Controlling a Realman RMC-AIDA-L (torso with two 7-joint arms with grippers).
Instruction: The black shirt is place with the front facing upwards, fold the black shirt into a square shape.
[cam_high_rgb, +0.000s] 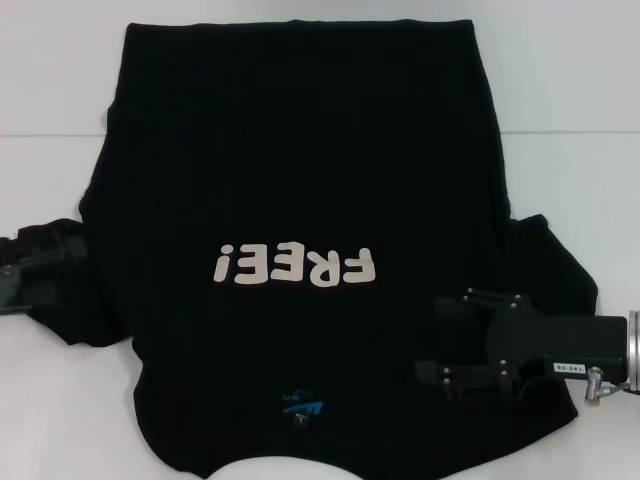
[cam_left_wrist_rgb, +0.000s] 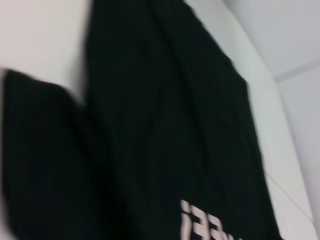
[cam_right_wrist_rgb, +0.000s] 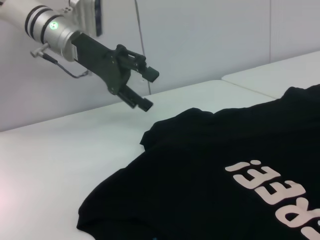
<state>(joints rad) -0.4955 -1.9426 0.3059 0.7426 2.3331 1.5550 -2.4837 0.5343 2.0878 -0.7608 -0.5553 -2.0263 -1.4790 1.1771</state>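
Across the white table (cam_high_rgb: 60, 90) the black shirt (cam_high_rgb: 300, 150) lay front-up, unfolded; left gripper (cam_right_wrist_rgb: 142, 89) open above its sleeve, right gripper (cam_high_rgb: 440, 335) apparently open too.

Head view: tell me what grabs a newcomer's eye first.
The black shirt covers most of the white table, front up, its pale "FREE!" lettering upside down near the middle. The right gripper hovers over the shirt's right sleeve, fingers open; the left gripper hangs open above the left sleeve.
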